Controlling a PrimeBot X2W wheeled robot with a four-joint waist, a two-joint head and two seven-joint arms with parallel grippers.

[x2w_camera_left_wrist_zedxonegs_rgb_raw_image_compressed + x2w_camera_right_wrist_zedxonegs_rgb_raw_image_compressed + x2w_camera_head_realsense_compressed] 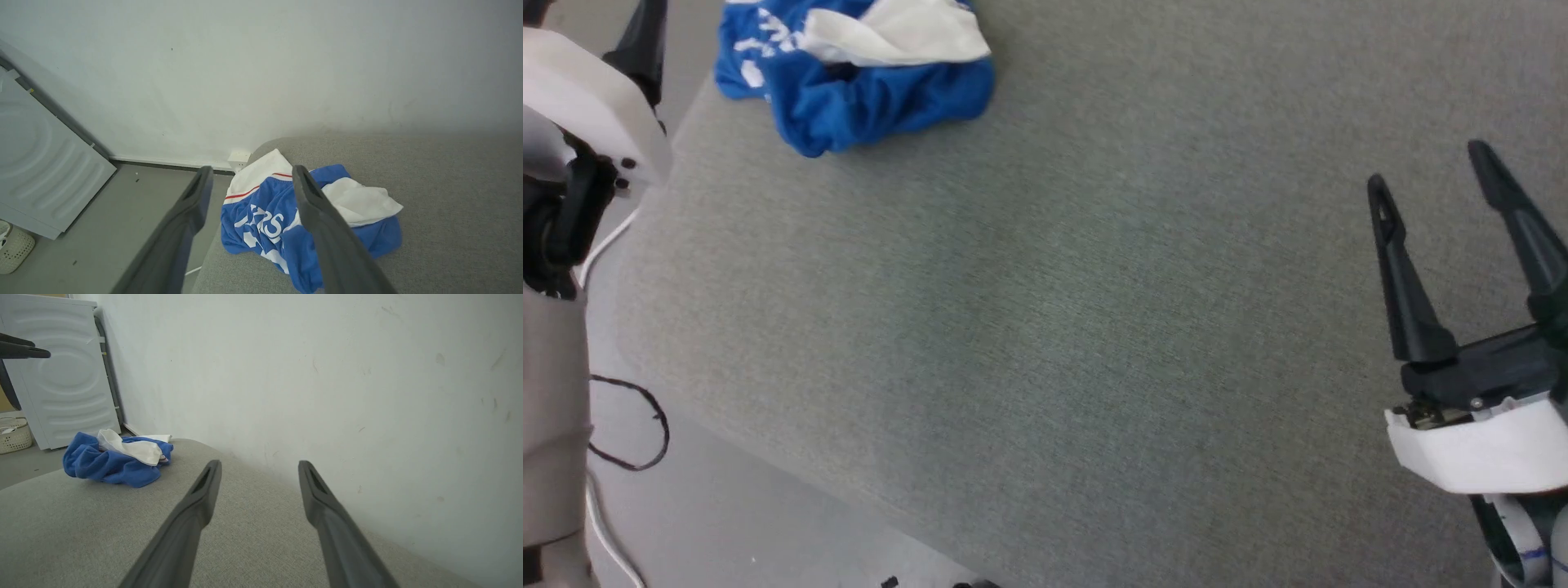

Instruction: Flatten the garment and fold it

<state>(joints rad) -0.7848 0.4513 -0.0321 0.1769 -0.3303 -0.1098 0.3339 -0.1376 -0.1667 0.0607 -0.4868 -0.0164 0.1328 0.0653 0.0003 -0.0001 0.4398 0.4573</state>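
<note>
Garment [849, 98]: crumpled in a heap at the far left corner of the grey tabletop [1045, 327], blue bunched below, white cloth lying across the top. White print letters and a white band with a thin red stripe face my left wrist camera. My left pincer [252, 172] hangs beside the tabletop's left edge, near the heap but apart from it, fingers spread wide, holding nothing. My right pincer [1427, 167] sits well apart over the right side of the tabletop, likewise spread wide and empty. Beyond the corner I see pale wall [286, 61], grey floor [122, 212], a white ribbed appliance [41, 163] and a pale basket [14, 247]. A dark cable [633, 425] loops on the floor.
</note>
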